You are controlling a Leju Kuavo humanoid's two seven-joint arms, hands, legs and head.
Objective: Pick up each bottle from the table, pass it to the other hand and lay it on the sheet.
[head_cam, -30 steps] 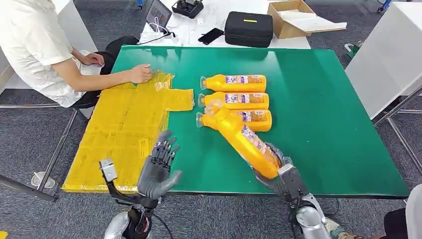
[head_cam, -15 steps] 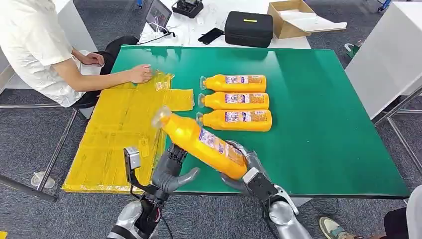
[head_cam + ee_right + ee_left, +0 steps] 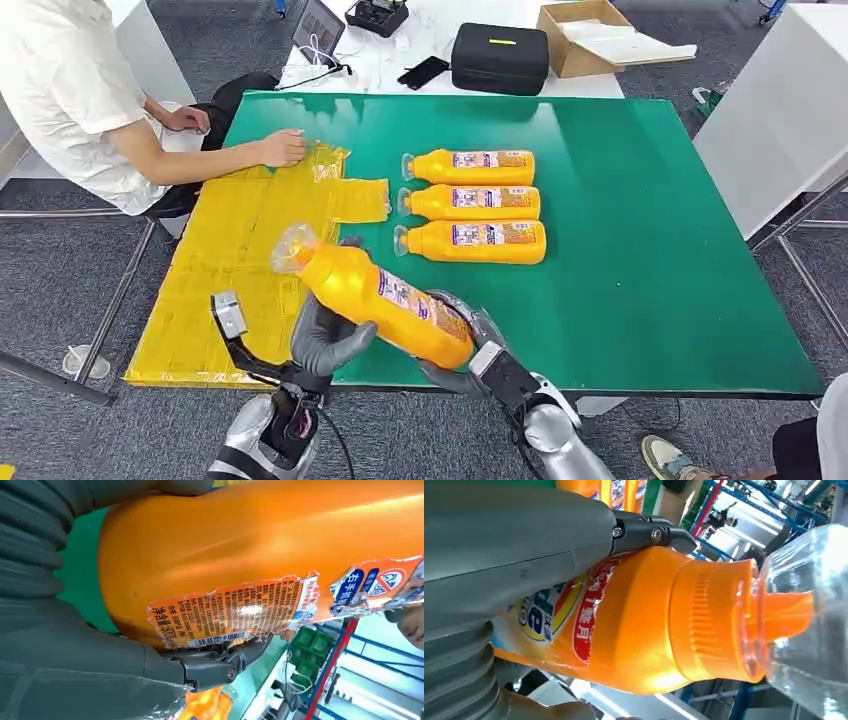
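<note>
Low in the frame, left of centre in the head view: a tall orange plastic bottle with a clear cap [image 3: 375, 300], lifted off the green table top [image 3: 640, 250] and slanted, cap toward the upper left over the edge of the yellow sheet [image 3: 240, 270], base toward the lower right. Clasped at the base end by the right hand [image 3: 455, 365], dark fingers curled under and around the body below the torn printed label; same grasp close up in the right wrist view, fingers [image 3: 220, 667] pressed to the orange wall. Beside the neck half the left hand [image 3: 325, 335], still open, thumb standing off; in the left wrist view, a dark fingertip [image 3: 654, 532] laid on the shoulder just behind the ribbed orange collar. Only the right hand thus clenched on the one bottle. Above and right of it, three more orange bottles [image 3: 470, 203] flat on the green top in a neat stack of rows, caps to the left, well apart from the hands. Upper left: a person in a white shirt [image 3: 70, 90], one hand [image 3: 280, 148] on the far corner of the yellow sheet. Along the top edge, on a white table [image 3: 420, 40], a black case [image 3: 500, 57] and an open cardboard box [image 3: 585, 35].
</note>
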